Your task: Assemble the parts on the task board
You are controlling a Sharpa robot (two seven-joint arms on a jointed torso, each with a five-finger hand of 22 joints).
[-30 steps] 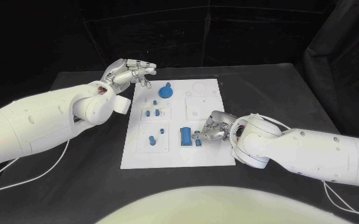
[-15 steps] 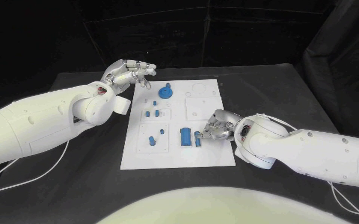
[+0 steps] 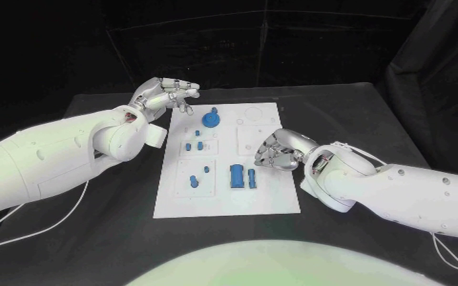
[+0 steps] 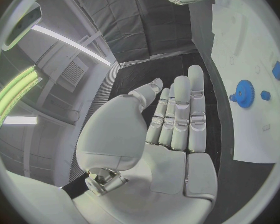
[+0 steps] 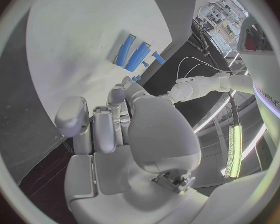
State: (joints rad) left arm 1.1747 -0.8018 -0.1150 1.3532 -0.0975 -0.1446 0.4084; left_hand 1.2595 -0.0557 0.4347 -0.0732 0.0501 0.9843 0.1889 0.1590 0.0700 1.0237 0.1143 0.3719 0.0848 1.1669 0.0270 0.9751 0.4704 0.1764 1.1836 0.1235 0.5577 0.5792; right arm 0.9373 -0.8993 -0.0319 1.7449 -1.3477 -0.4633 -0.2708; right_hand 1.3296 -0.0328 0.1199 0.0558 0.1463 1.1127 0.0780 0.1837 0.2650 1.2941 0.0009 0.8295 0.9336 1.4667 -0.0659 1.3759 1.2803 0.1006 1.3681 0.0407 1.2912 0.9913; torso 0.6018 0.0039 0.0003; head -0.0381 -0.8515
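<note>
White rectangular task board (image 3: 225, 196) lies mid-table with one round blue gear-shaped part (image 3: 211, 118) near its far end, two long blue block parts side by side, a wider one (image 3: 235, 175) and a narrower one (image 3: 252, 178), near the middle, plus several small blue pegs, too small to count. Left hand (image 3: 168, 93) hangs off the board's far left corner, fingers apart, holding nothing. Right hand (image 3: 276, 151) sits over the board's right side just beside the two blocks, fingers curled in, nothing seen in them.
</note>
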